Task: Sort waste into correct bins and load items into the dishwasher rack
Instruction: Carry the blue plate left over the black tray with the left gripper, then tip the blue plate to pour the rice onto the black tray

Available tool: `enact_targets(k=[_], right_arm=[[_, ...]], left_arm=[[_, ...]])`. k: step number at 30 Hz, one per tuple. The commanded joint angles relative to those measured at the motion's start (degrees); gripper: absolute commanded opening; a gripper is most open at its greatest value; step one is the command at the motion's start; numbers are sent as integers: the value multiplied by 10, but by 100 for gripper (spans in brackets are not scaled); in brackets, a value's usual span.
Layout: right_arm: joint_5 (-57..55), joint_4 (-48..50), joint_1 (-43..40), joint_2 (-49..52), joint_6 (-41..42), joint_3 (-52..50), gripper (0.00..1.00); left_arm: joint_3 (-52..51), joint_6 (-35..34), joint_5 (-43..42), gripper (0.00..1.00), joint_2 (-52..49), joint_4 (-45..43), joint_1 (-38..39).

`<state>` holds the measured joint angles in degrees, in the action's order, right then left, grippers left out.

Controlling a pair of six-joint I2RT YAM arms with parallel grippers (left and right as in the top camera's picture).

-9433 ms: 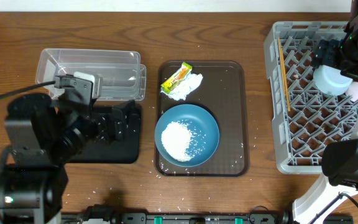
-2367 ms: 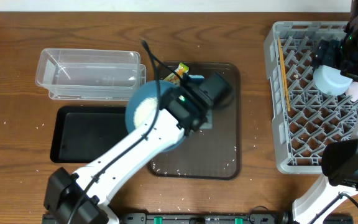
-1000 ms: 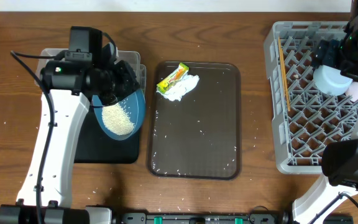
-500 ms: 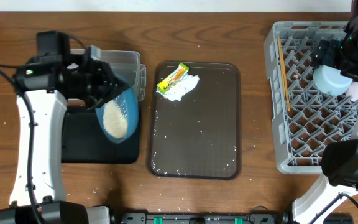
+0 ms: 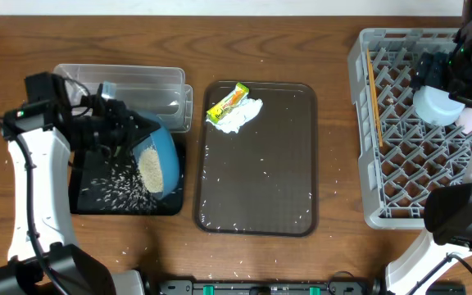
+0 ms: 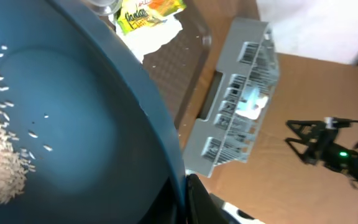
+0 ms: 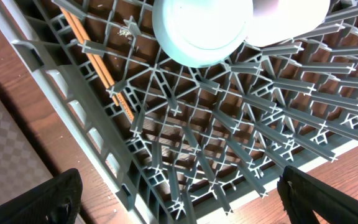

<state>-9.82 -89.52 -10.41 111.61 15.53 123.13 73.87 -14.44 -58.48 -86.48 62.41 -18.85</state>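
Blue plate [image 5: 161,160] tipped over black tray [image 5: 170,205] | left gripper [image 5: 138,135], rolled sideways, clamps its rim

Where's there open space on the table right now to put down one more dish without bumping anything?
Most of the brown tray below the wrapper and tissue is nearly bare. The table strip between that tray and the rack is open too. Crowded: the black tray, covered by the tilted blue plate and loose rice.
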Motion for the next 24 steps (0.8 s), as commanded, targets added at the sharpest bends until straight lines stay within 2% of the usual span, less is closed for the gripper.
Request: enact_targets(k=[1, 6, 11, 24], right_arm=[[0, -1, -1, 0, 7, -1, 99], [0, -1, -1, 0, 7, -1, 99], [0, -1, -1, 0, 7, -1, 99], [0, -1, -1, 0, 7, -1, 99]], left_arm=[[-16, 37, -86, 6, 3, -6, -24], [-35, 49, -106, 6, 3, -6, -57], [-54, 70, -177, 6, 3, -6, -92], [-55, 109, -206, 6, 3, 22, -170]])
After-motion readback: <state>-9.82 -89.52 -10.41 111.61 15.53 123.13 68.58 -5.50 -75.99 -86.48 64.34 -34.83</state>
